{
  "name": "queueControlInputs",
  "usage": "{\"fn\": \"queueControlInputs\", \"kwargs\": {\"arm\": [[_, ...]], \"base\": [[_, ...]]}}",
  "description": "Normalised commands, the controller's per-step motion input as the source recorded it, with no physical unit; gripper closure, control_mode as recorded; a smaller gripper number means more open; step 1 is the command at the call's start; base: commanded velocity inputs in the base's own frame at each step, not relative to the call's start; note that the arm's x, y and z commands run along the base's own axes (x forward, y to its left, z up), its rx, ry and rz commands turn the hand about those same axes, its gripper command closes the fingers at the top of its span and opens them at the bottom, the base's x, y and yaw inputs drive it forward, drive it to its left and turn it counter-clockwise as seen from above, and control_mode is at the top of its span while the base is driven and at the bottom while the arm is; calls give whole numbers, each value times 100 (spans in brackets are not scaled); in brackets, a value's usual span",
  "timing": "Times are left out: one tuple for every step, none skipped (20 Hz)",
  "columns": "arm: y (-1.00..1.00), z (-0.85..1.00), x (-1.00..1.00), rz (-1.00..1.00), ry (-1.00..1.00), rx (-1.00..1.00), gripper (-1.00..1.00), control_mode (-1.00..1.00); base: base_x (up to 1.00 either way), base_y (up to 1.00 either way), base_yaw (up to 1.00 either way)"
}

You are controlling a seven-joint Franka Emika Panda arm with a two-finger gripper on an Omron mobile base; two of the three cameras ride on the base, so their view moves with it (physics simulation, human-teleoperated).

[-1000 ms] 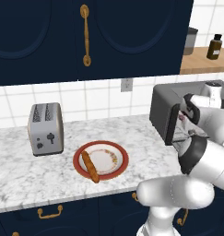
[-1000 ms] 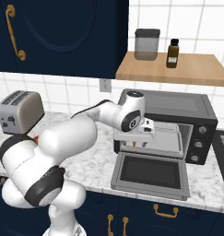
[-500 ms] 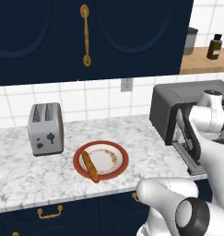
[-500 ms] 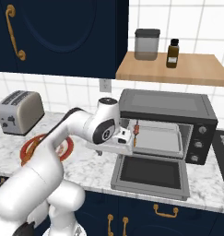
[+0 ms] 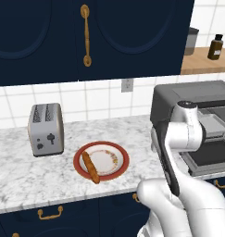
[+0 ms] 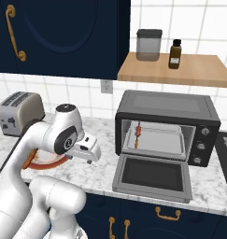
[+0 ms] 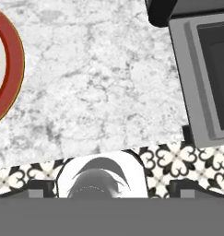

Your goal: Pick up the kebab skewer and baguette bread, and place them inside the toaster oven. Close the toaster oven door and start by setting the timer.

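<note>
kebab skewer point(image 6: 138, 134): it sits inside the toaster oven point(image 6: 167, 125), on the tray, near the left side
baguette bread point(image 5: 90, 167): it lies on the red plate point(image 5: 119, 169), at the plate's left edge; it is not in the oven yet
toaster oven door point(image 6: 152, 176): it hangs open and flat, out over the table's front edge
gripper point(image 6: 90, 148): it is between the plate and the oven; the jaws are wide apart and hold nothing
What could go wrong: the bread is long and round; a grab near one end may make it tip or roll off the plate; the arm may bump the open door on the way back
Room: the table point(image 7: 104, 78) between plate and oven is bare; the silver toaster point(image 5: 45, 129) stands close to the plate's left
</note>
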Motion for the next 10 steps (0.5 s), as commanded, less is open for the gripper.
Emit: {"fn": "queueControlInputs", "kwargs": {"arm": [[100, 17, 0, 0, 0, 0, -100, -100], [100, 14, 0, 0, 0, 1, -100, -100], [100, 6, 0, 0, 0, 2, -100, -100], [100, 7, 0, 0, 0, 2, -100, -100], [100, 9, 0, 0, 0, 3, -100, -100], [100, 10, 0, 0, 0, 3, -100, -100], [100, 9, 0, 0, 1, 3, -100, -100], [100, 8, 0, 0, 2, 4, -100, -100], [100, 0, 0, 0, 1, 4, -100, -100], [100, 0, 3, 0, 0, 3, -100, -100]], "base": [[0, 0, 0], [0, 0, 0], [0, 0, 0], [0, 0, 0], [0, 0, 0], [0, 0, 0], [0, 0, 0], [0, 0, 0], [0, 0, 0], [0, 0, 0]]}}
